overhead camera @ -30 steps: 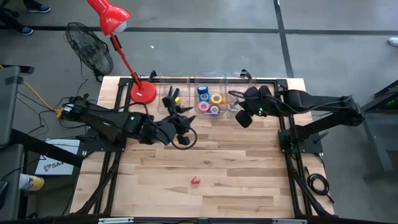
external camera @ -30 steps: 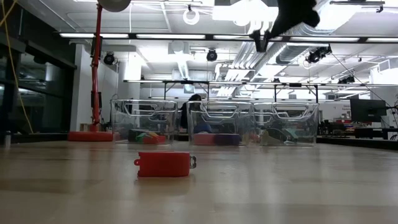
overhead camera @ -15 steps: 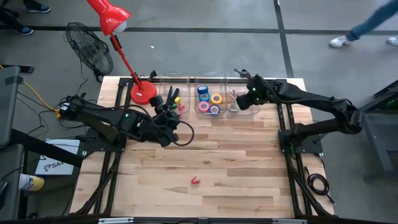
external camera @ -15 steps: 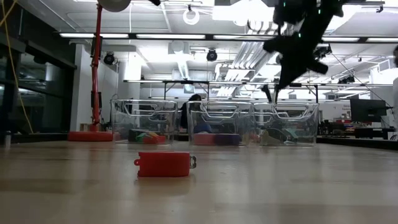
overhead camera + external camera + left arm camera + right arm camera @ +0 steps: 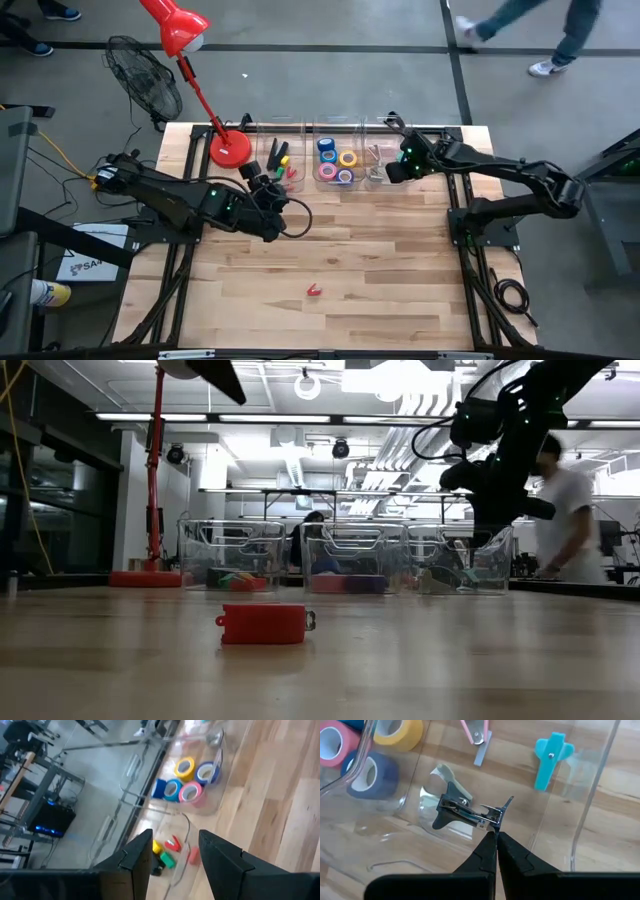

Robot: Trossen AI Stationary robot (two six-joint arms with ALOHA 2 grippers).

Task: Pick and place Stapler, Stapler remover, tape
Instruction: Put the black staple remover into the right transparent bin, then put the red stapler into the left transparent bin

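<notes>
Right hand (image 5: pixel 495 836) is hovering over the right bin (image 5: pixel 385 165) at 1 o'clock, fingers pressed together, holding the staple remover by its end. Only its wrist view is showing the staple remover (image 5: pixel 465 810) at the fingertips. Left hand (image 5: pixel 175 851) is hanging with fingers apart near the left bin (image 5: pixel 283 165). Tape rolls (image 5: pixel 335 160) are sitting in the middle bin; a red stapler (image 5: pixel 262 624) is lying on the surface at 6 o'clock.

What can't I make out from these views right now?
- Low view: bin contents, blurred by the clear walls.
- High view: red item, too small to identify.
- High view: left gripper fingers, lost among dark links.
- Right wrist view: how firmly the shut right gripper holds the remover.
</notes>
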